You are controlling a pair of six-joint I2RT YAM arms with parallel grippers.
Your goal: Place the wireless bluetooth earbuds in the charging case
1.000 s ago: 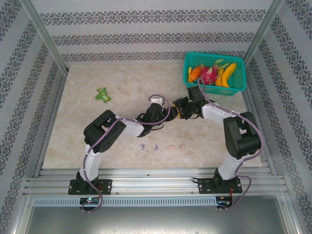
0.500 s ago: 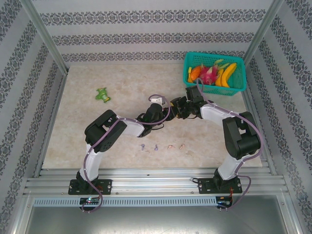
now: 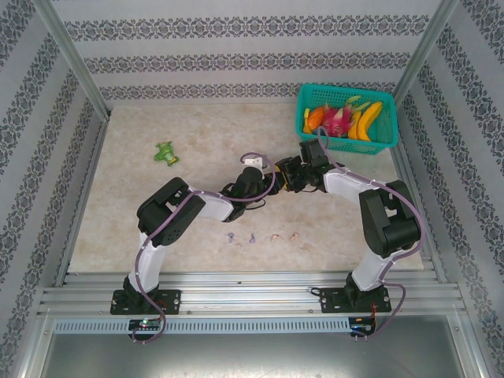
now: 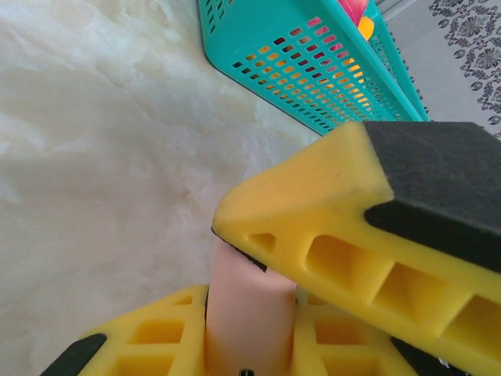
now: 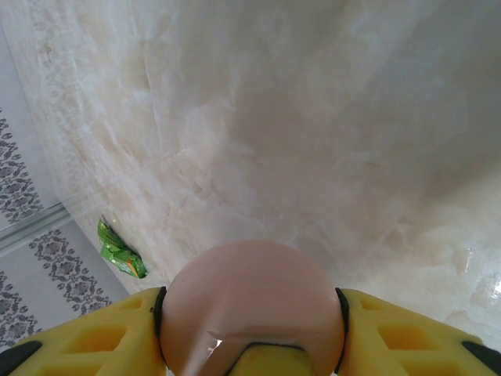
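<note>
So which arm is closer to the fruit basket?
Right. The right gripper, holding the pink case, sits just before the basket's near left corner; the left gripper grips it from farther left.

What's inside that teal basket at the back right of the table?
The teal basket holds fruit: yellow bananas, a pink dragon fruit and an orange fruit, piled together. Whatever lies beneath that pile is covered.

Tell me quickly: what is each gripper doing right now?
Left gripper: shut on the pink case.
Right gripper: shut on the pink case.
</note>
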